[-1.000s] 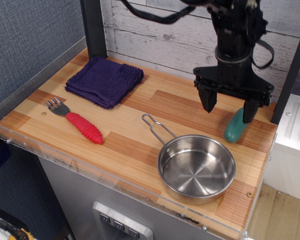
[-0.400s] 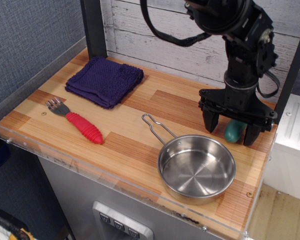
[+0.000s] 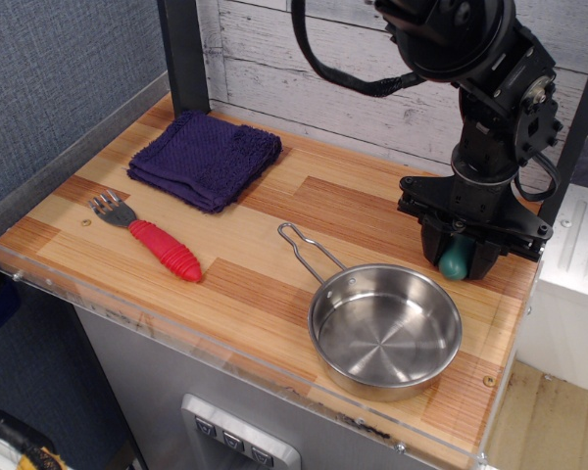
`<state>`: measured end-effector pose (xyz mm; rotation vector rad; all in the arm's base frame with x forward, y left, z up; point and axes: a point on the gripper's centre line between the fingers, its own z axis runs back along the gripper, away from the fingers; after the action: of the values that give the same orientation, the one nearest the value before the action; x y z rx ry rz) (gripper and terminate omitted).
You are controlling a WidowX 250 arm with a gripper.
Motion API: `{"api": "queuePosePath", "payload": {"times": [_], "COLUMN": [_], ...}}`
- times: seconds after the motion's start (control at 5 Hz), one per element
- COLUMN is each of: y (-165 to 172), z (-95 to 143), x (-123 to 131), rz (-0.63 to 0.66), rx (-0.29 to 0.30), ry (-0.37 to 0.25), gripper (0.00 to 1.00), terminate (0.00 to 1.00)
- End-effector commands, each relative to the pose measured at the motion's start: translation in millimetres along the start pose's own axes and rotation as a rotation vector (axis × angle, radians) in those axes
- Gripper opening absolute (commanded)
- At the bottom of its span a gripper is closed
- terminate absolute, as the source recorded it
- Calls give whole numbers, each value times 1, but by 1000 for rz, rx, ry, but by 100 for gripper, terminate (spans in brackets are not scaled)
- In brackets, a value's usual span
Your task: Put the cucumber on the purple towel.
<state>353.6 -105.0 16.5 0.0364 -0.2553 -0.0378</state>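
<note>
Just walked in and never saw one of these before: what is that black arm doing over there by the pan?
The arm's hand is down on the counter, its two fingers on either side of a small green cucumber near the right edge. It hasn't lifted it. The purple towel lies at the far left, with nothing on it. A fork and a steel pan sit untouched.

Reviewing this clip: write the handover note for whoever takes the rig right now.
Gripper: down at the table's far right, fingers either side of the cucumber; whether they already pinch it cannot be told.
Cucumber: on the wood beside the steel pan, not lifted.
Purple towel: back left, nothing on it.
Done: the approach.
Left: grasp, lift, carry across, set it on the towel.
</note>
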Motion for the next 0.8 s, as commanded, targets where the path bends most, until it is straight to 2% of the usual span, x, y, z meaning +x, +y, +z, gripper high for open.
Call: {"api": "queuePosePath", "payload": {"times": [0.0, 0.2, 0.4, 0.6], "y": [-4, 5, 24, 52], "z": [21, 36, 61, 85], "x": [1, 15, 27, 30], "rz": [-8, 24, 101, 165], "rx": [-22, -39, 18, 45], "ry": [-47, -84, -134, -166], "gripper": [0, 0, 0, 0], "terminate": [0, 0, 0, 0]}}
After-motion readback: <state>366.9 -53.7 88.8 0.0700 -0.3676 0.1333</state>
